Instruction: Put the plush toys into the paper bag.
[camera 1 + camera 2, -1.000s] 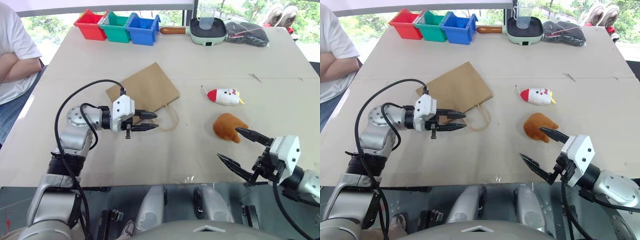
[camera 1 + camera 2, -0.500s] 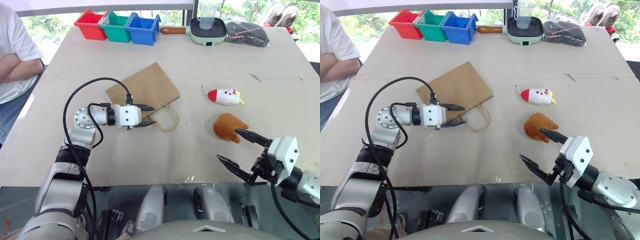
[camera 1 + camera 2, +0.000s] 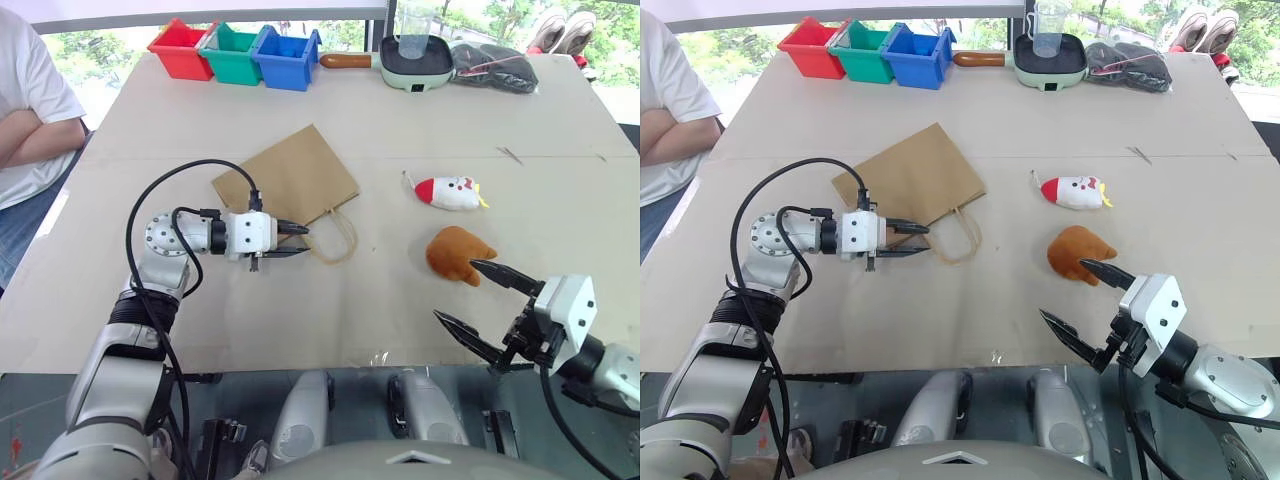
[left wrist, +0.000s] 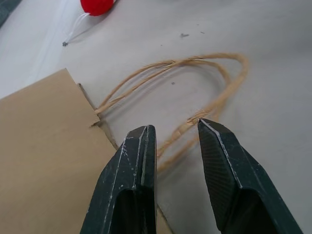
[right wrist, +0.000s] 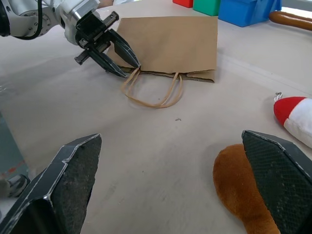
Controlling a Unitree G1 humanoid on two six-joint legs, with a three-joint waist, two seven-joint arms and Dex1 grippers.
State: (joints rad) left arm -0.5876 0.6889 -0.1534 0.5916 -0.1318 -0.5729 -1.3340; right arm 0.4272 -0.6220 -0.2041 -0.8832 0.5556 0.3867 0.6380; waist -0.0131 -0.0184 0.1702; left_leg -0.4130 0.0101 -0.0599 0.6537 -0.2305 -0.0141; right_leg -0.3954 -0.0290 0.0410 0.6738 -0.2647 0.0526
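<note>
The paper bag [image 3: 290,181] lies flat near the middle of the bench [image 3: 330,300], its two loop handles [image 4: 195,97] spread on the surface toward the near edge. The left end effector [image 3: 299,241] sits at the bag's mouth, its fingers narrowed to a small gap around one strand of a handle — whether they actually pinch it, I cannot tell. Toward the right edge lie the plush toys: the white chicken [image 3: 450,192] and, nearer the front, the orange-brown drumstick [image 3: 455,252], close together but apart. The right end effector [image 3: 486,307] hangs just inside the front edge beside the drumstick, fingers spread wide, holding nothing. Along the far edge stand red, green and blue bins [image 3: 236,52] and a small pan [image 3: 415,58]. A person [image 3: 28,110] sits at the left edge.
</note>
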